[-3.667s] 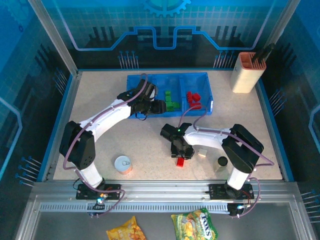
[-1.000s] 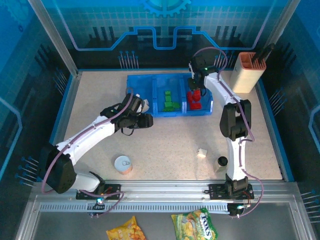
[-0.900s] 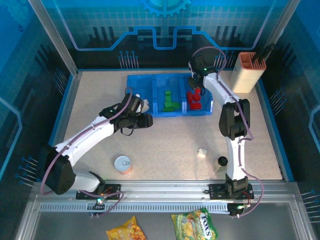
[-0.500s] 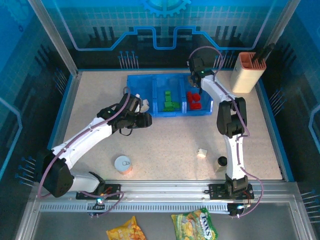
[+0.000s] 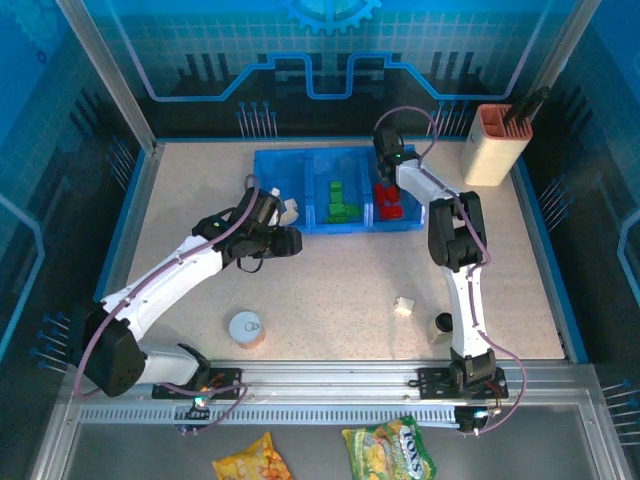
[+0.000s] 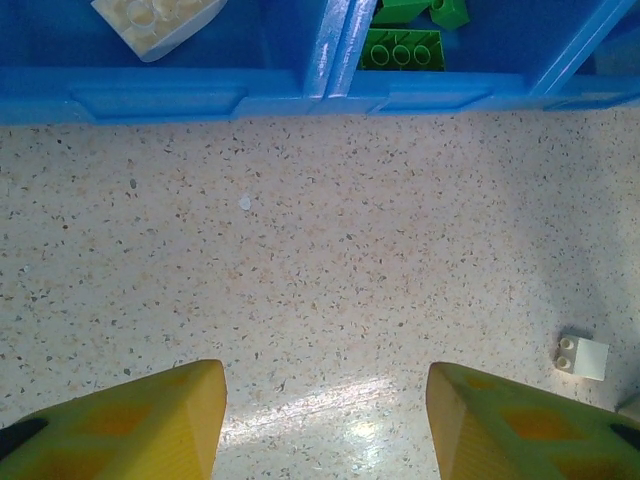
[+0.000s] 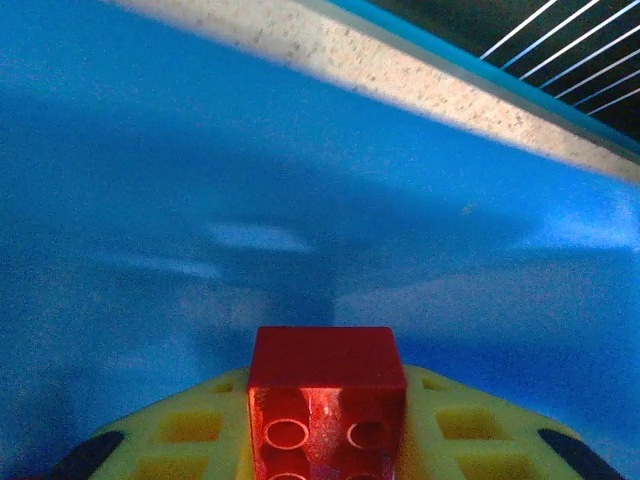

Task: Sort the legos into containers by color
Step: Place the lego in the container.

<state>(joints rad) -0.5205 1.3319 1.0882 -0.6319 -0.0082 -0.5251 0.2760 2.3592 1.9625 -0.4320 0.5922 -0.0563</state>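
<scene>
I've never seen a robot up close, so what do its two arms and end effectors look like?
Both arms, left arm and right arm, have glossy white tube-like links joined by chunky black joints, with thin purple cables looping alongside. The left end effector and right end effector each end in two blunt yellow plastic fingers with recessed pockets.

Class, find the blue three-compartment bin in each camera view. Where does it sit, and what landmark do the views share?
Top external: blue bin at the far middle of the speckled table.
Left wrist: blue bin, its near wall along the top edge.
Right wrist: blue bin, its inside behind the red brick.
Shared landmark: the speckled table.
</scene>
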